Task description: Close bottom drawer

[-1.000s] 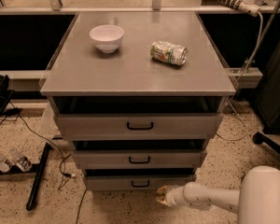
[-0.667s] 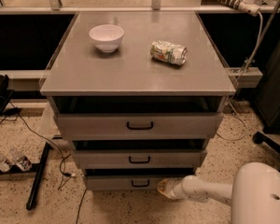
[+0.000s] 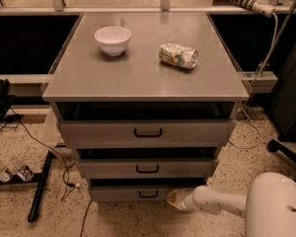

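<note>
The bottom drawer [image 3: 123, 193] is the lowest of three grey drawers, with a small black bar handle [image 3: 148, 195]. It stands slightly pulled out, with a dark gap above its front. My gripper [image 3: 173, 198] reaches in from the lower right on a white arm [image 3: 222, 203] and sits against the right part of the drawer front, just right of the handle.
The middle drawer [image 3: 147, 168] and top drawer [image 3: 147, 132] above are also partly open. A white bowl [image 3: 112, 39] and a crushed can [image 3: 178, 56] lie on the cabinet top. Cables [image 3: 64, 174] and a black bar [image 3: 40, 186] lie on the floor at left; plastic bottles [image 3: 10, 170] at far left.
My gripper and arm have moved forward to the bottom drawer front. The bottom drawer has not moved.
</note>
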You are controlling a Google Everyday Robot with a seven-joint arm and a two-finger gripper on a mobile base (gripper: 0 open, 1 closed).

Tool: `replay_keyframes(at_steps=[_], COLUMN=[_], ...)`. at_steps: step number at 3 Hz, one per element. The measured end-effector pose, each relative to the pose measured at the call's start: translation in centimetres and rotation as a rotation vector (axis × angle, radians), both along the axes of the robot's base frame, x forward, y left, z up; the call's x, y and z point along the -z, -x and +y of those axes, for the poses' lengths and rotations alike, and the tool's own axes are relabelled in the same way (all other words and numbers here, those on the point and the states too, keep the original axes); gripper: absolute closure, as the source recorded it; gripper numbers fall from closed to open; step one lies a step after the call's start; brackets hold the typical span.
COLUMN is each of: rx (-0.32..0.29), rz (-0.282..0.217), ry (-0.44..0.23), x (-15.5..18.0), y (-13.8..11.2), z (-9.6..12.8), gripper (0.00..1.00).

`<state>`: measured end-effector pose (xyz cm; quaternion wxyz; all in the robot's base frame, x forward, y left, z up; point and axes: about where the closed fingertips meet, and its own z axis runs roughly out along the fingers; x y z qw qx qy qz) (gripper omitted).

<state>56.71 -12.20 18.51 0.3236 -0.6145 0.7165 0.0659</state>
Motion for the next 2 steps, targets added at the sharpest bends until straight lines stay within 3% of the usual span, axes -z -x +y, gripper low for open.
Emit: replay_keyframes(at_steps=[2], rx=[-0.032], rz=[0.013], ry=[-0.007], x=[-0.54], y=[1.62], z=[0.35], gripper=[0.15])
